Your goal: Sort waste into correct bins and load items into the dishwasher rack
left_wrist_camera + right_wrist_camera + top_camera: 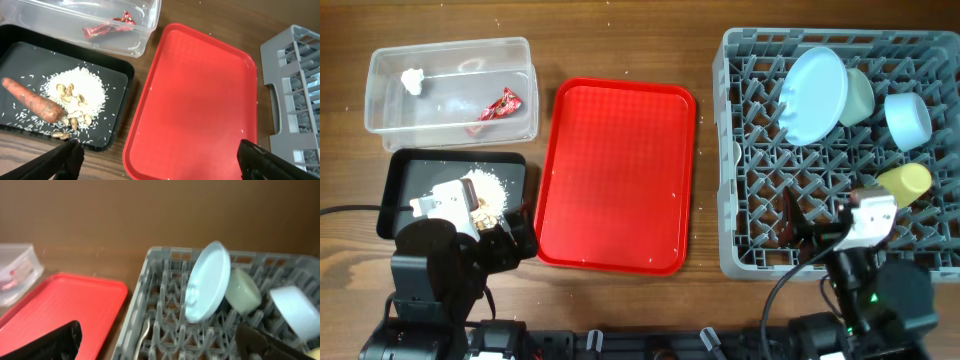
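The clear tub [380, 125] holds the red candy wrapper [500, 105] and the white scrap [412, 80]. The black tray [405, 165] holds beige food scraps [75, 95] and the orange carrot piece [32, 100]. The grey rack [740, 150] holds the pale blue plate [817, 95] on edge, the green bowl [860, 95], the light blue bowl [907, 118], the yellow cup [905, 181] and the spoon [142, 336]. My left gripper [160, 165] is open and empty over the near edges of the black tray and the red tray. My right gripper [160, 347] is open and empty over the rack's front left part.
The flat red serving tray [615, 170] lies bare between the bins and the rack, and shows in the left wrist view [200, 100] too. Brown wooden table surrounds everything. Both arm bases sit at the table's front edge.
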Controlling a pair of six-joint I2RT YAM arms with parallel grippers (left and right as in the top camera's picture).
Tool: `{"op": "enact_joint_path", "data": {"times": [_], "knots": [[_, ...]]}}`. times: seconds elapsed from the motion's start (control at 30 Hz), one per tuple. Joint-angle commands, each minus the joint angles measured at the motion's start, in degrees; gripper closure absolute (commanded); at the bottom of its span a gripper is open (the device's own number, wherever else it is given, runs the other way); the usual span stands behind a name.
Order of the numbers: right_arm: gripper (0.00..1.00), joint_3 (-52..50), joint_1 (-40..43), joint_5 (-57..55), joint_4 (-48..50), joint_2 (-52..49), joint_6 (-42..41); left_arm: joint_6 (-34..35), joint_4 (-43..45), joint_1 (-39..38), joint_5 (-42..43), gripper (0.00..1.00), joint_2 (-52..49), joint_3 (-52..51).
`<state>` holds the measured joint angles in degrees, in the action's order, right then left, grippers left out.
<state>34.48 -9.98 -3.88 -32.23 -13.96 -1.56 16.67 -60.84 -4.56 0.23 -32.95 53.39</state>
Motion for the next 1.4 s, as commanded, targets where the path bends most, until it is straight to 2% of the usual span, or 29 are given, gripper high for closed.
{"op": "enact_joint_path", "data": {"times": [0.0, 0.13, 0.27, 0.43, 0.6, 0.73, 0.83, 1.37], "knots": [[0.0, -7.7, 1.6, 2.8, 4.9, 7.5, 1.4, 0.5, 0.1, -0.2, -0.8, 0.0, 0.2, -0.6], [0.0, -15.4, 3.2, 3.3, 14.1, 13.8, 1.4, 0.5, 0.1, -0.2, -0.8, 0.0, 0.2, -0.6], [0.0, -19.7, 3.7, 2.8, 22.5, 13.8, 2.2, 0.5, 0.1, -0.2, -0.8, 0.0, 0.2, -0.6], [0.0, -25.9, 3.9, 2.9, 32.1, 13.8, 7.8, 0.5, 0.1, -0.2, -0.8, 0.0, 0.2, -0.6], [0.0, -34.4, 5.7, 4.2, 44.1, 13.8, 7.4, 0.5, 0.1, -0.2, -0.8, 0.0, 0.2, -0.6], [0.0, -34.2, 6.5, 4.9, 41.5, 13.8, 8.3, 0.5, 0.1, -0.2, -0.8, 0.0, 0.2, -0.6], [0.0, -34.2, 7.0, 6.4, 32.4, 13.8, 6.0, 0.5, 0.1, -0.2, -0.8, 0.0, 0.2, -0.6], [0.0, -34.2, 7.1, 6.9, 32.3, 13.7, 6.1, 0.5, 0.1, -0.2, -0.8, 0.0, 0.2, -0.6]]}}
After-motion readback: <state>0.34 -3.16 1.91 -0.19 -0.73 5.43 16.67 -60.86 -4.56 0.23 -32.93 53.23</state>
